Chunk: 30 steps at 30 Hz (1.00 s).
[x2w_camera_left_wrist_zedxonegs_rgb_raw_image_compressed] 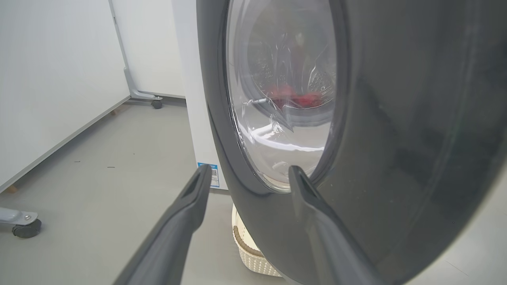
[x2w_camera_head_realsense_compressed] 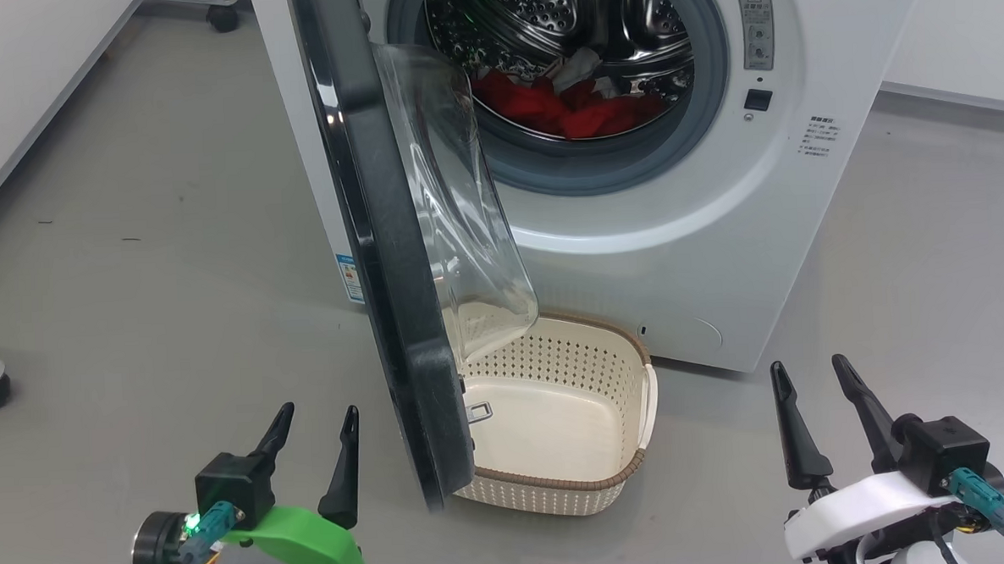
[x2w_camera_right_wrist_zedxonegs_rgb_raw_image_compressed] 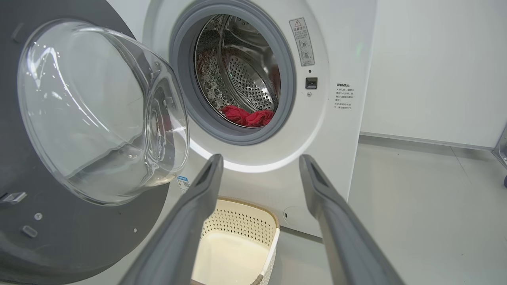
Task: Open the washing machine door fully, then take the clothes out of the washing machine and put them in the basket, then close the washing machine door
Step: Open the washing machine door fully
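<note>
Left end effector (x2w_camera_head_realsense_compressed: 319,411), lower left of head view: fingers spread, empty, just beside the outer face of the door (x2w_camera_head_realsense_compressed: 392,278). Right end effector (x2w_camera_head_realsense_compressed: 809,363), lower right: spread, empty, well apart from everything.

Door about half open, overhanging the basket (x2w_camera_head_realsense_compressed: 562,483). Step one looks unfinished; next move likely calls for swinging it wider left.

Door: glossy black ring, bulging clear bowl. Clothes (x2w_camera_head_realsense_compressed: 571,109): soft red heap low in the perforated steel drum (x2w_camera_head_realsense_compressed: 541,17), upper centre. Basket: cream perforated plastic, on the floor before the machine (x2w_camera_head_realsense_compressed: 721,247).
</note>
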### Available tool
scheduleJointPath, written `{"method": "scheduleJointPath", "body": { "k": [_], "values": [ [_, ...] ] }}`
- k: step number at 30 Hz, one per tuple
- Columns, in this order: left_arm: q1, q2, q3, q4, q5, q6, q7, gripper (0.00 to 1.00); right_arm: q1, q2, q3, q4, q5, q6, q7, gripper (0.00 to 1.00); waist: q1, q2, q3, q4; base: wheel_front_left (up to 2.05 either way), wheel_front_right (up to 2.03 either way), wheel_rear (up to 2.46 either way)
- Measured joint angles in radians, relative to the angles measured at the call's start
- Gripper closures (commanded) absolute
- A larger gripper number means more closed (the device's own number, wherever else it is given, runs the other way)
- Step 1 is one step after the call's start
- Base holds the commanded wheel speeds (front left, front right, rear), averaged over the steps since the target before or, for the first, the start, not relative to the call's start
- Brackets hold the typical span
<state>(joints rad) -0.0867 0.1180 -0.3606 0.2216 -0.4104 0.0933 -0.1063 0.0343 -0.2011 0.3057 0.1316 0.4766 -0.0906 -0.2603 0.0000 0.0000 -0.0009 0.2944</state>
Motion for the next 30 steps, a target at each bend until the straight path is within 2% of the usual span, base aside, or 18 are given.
{"method": "scheduleJointPath", "body": {
  "k": [13, 16, 23, 30],
  "values": [
    [0.000, 0.000, 0.000, -0.006, 0.000, 0.003, 0.000, 0.00, 0.011, 0.020, -0.022, 0.014, -0.032, 0.010, 0.000, 0.00, 0.0000, 0.0000, 0.004, 0.006, 0.00, 0.00, 0.00],
    [0.000, 0.000, 0.000, -0.008, 0.000, 0.003, 0.000, 1.00, 0.012, 0.023, -0.026, 0.016, -0.034, 0.010, 0.000, 0.00, 0.0000, 0.0000, 0.005, 0.007, 0.00, 0.00, 0.00],
    [0.000, 0.002, 0.004, -0.029, 0.009, 0.007, -0.014, 1.00, 0.016, 0.035, -0.035, 0.024, -0.045, 0.019, 0.000, 0.00, 0.0000, 0.0000, 0.003, 0.009, 0.00, 0.00, 0.00],
    [-0.016, 0.015, 0.025, -0.125, 0.037, 0.007, -0.073, 1.00, 0.017, 0.044, -0.045, 0.035, -0.050, 0.028, 0.000, 0.00, 0.0000, 0.0000, -0.002, 0.014, 0.00, 0.00, 0.00]
  ]
}}
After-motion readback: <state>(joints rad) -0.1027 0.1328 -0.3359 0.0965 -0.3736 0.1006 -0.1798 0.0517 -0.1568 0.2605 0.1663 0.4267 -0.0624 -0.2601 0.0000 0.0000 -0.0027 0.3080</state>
